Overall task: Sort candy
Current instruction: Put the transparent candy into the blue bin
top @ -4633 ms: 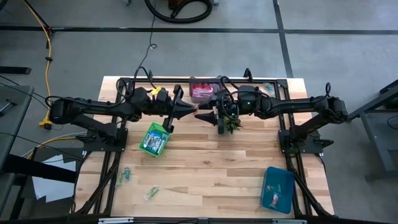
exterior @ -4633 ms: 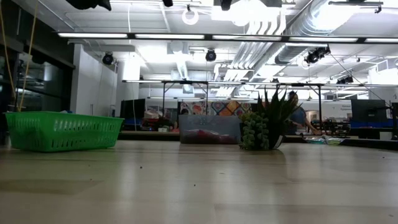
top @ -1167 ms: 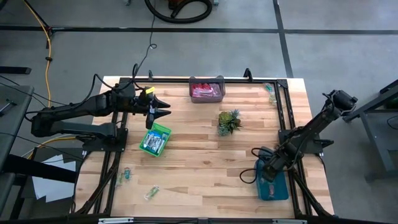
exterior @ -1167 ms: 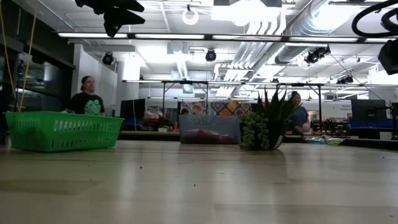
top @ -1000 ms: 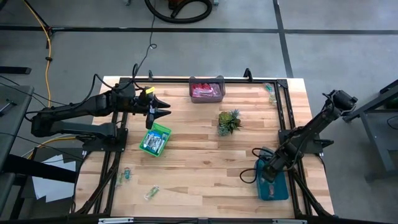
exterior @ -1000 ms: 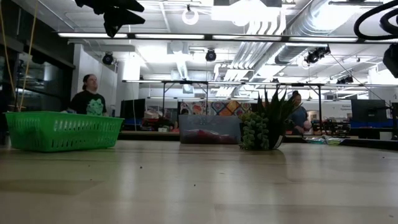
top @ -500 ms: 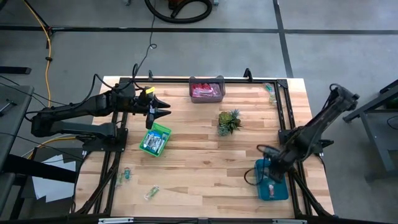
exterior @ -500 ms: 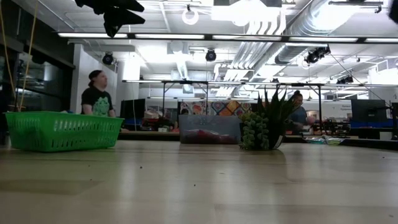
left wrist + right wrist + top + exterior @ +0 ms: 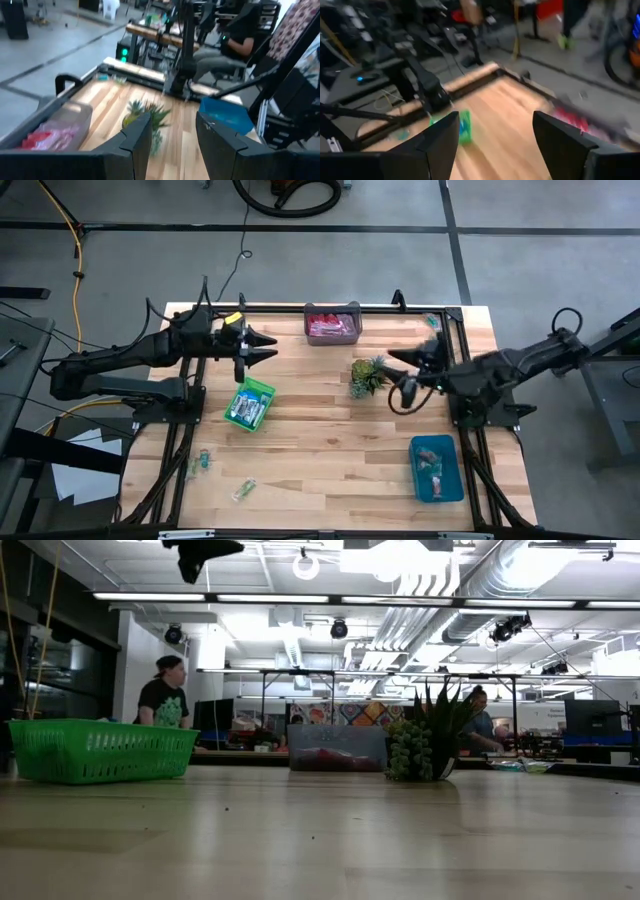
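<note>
Grey concrete floor (image 9: 560, 300), bright ceiling striplights (image 9: 330, 597), exposed ducts (image 9: 440, 580).

One camera looks straight down on the whole pale wooden worktop (image 9: 330, 450). Another sits low at its edge, looking across. Both see the small spiky green plant (image 9: 368, 375) and green mesh basket (image 9: 100, 750).

Wooden table top (image 9: 320, 840) fills the bottom half. Green basket (image 9: 100, 751) sits at the left, a clear bin (image 9: 337, 747) with red stuff mid-frame, spiky plant (image 9: 428, 735) just right of it. Dark gripper (image 9: 203, 554) hangs at the upper left. Person in a dark shirt (image 9: 164, 692) stands behind the basket.
</note>
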Robot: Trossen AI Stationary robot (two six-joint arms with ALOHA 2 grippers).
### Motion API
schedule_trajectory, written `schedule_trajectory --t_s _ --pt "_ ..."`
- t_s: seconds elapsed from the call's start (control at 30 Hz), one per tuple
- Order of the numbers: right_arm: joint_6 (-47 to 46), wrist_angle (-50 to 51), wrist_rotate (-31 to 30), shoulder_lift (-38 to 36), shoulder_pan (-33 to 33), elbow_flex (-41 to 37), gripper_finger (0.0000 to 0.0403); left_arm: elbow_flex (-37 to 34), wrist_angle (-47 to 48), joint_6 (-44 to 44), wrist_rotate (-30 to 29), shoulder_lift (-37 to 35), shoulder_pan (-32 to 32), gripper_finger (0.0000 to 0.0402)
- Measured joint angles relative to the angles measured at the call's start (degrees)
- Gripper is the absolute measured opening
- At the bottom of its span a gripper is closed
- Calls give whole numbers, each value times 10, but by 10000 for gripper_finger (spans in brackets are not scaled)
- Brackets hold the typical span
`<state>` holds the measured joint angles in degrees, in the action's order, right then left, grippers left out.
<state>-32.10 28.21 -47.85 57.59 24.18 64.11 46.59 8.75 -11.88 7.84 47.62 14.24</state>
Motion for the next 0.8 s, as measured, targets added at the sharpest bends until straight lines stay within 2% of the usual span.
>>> schedule_trajectory --t_s 0.17,0.3,0.4,0.53,0.63,0.8 --pt "158 -167 119 40 -78 -2 247 0 -44 1 21 0 0 140" --pt "205 -247 233 81 -126 -2 247 0 -96 1 78 0 -3 140" --pt "210 -283 286 105 -153 -3 247 0 -142 4 86 5 -20 140" --pt "212 -305 319 119 -180 -3 247 0 -165 40 53 5 -54 139" --pt "210 -310 321 119 -192 -3 247 0 -161 64 11 8 -82 132" --pt "211 -314 324 117 -198 -3 247 0 -162 86 -24 14 -109 122"
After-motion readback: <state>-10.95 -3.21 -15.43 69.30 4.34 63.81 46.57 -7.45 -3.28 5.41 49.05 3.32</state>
